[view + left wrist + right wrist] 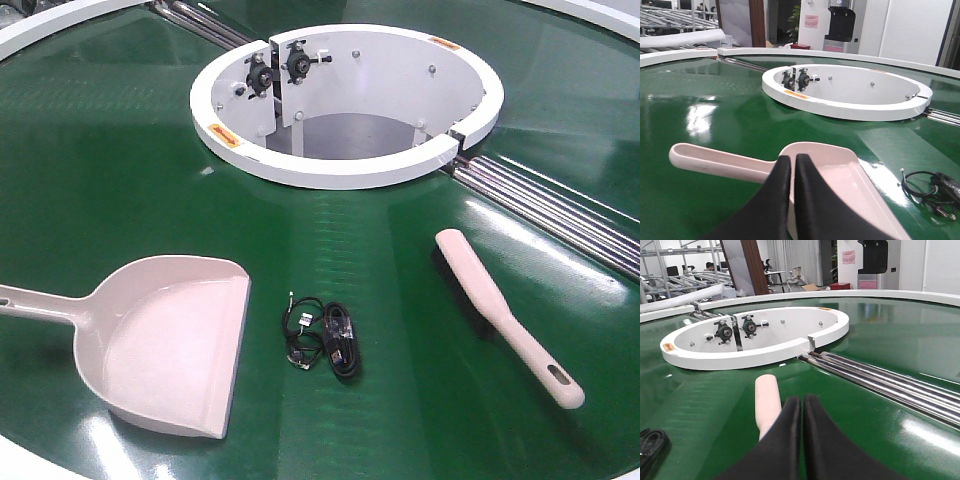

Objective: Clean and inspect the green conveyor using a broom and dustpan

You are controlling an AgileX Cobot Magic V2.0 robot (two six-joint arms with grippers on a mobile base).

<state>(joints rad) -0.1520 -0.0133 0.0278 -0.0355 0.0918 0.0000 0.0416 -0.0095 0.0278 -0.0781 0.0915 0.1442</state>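
the dustpan handle runs off the front view's left edge; the pressed-together right jaws hide most of the broom.

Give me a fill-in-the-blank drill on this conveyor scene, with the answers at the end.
1. A bundle of black ____ lies between the dustpan and the broom.
2. The green conveyor has a central ring coloured ____.
3. The left tool, shut, hangs back from the ____.
Answers: cable; white; dustpan.
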